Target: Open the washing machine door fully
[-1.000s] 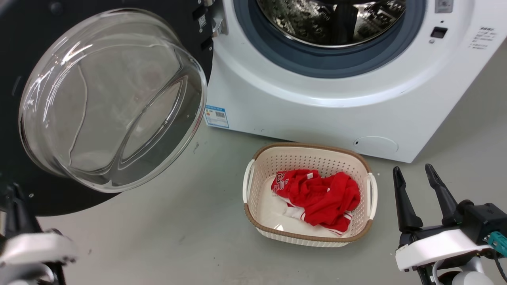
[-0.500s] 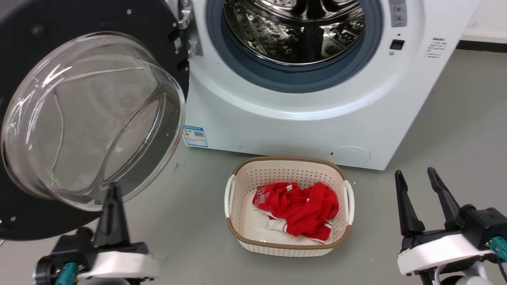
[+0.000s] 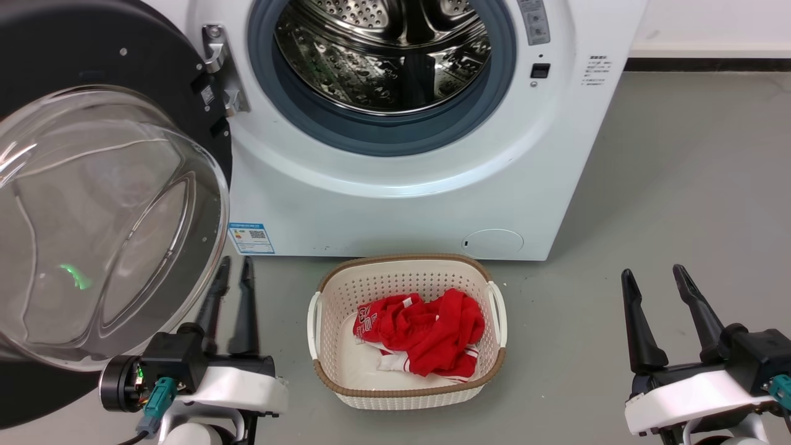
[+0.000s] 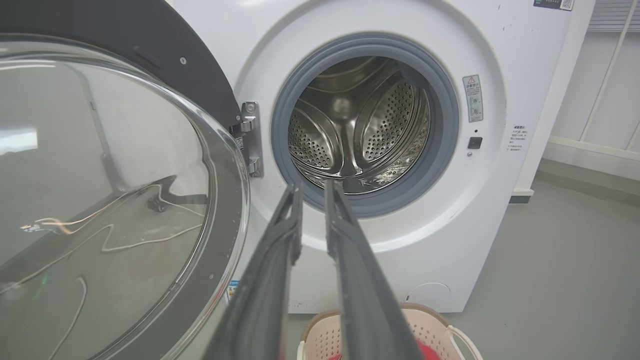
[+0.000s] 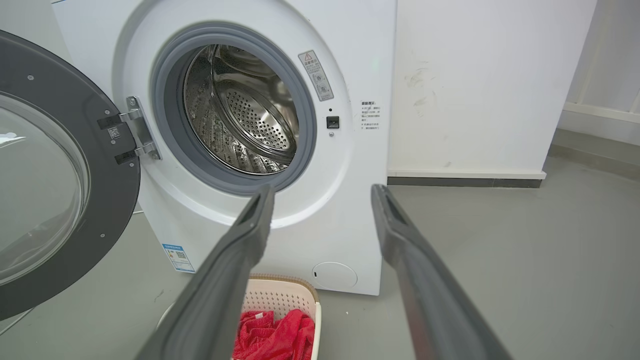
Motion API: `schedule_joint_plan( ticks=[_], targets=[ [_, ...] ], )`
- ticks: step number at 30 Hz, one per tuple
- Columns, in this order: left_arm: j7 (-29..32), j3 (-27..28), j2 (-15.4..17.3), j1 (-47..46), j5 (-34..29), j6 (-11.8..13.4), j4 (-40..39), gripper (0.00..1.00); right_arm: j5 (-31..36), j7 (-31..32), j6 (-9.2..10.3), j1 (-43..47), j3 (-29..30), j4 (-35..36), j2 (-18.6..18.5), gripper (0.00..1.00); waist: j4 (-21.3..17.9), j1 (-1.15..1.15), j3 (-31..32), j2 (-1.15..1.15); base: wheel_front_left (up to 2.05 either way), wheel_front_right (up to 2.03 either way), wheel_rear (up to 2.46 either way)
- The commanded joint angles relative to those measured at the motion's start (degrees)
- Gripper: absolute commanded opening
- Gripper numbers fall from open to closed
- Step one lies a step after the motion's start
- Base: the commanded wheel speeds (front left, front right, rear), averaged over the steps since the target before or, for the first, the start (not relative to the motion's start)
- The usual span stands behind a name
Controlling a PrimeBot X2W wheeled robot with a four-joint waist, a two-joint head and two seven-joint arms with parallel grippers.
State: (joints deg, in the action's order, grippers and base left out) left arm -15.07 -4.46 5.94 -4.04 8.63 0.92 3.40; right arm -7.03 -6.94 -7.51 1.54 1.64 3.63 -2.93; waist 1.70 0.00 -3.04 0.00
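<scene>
The washing machine door (image 3: 105, 210) hangs swung out from the hinge side of the washing machine (image 3: 395, 204). Its bulging glass bowl faces the robot and the steel drum (image 3: 383, 55) is wholly uncovered. The left hand (image 3: 235, 262) sits low in front of the machine, just beside the door's lower rim. Its fingers are drawn nearly together with only a slim gap, pinching nothing, and whether they touch the rim I cannot tell. The right hand (image 3: 653, 272) hangs well off the machine's far corner from the hinge, fingers spread and empty. A laundry basket (image 3: 408, 383) holding a red garment (image 3: 426, 330) stands on the floor directly before the machine. By my reading the opening step is at or near its end, since the door looks about as wide as the hinge (image 3: 219, 68) allows. If any swing remains, the next move calls for the left hand to press on the black ring rather than the glass, pushing it away from the drum opening until it stops.
</scene>
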Motion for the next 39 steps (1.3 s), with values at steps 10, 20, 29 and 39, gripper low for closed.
schedule_joint_plan(
  ticks=[10, 20, 29, 39],
  targets=[
    [-0.14, -0.38, 0.33, -1.28, -2.38, 0.92, 0.05, 1.0, 0.37, 0.29, 0.04, 0.28, -0.16, 0.89, 0.11, 1.0, -1.22, 0.0, -0.38, 0.0, 0.0, 0.0, 0.0],
    [-0.14, -0.02, -0.26, -1.13, -2.97, 1.63, -0.66, 1.0, 0.15, 0.16, 0.03, 0.0, -0.16, 0.42, 0.11, 1.0, -1.21, 0.0, -0.45, 0.0, 0.0, 0.0, 0.0],
    [-0.14, 0.15, -0.4, -0.45, -3.3, 1.64, -0.36, 1.0, -0.36, 0.0, 0.04, -0.14, -0.32, -0.05, 0.11, 1.0, -1.33, 0.0, -0.39, 0.0, 0.0, 0.0, 0.0],
    [0.04, 0.25, -0.46, -0.75, -2.89, 1.61, 0.64, 0.0, -0.57, -0.07, 0.0, 0.14, -0.49, -0.76, 0.0, 0.0, -1.55, 0.0, -0.45, 0.0, 0.0, 0.0, 0.0]
  ],
)
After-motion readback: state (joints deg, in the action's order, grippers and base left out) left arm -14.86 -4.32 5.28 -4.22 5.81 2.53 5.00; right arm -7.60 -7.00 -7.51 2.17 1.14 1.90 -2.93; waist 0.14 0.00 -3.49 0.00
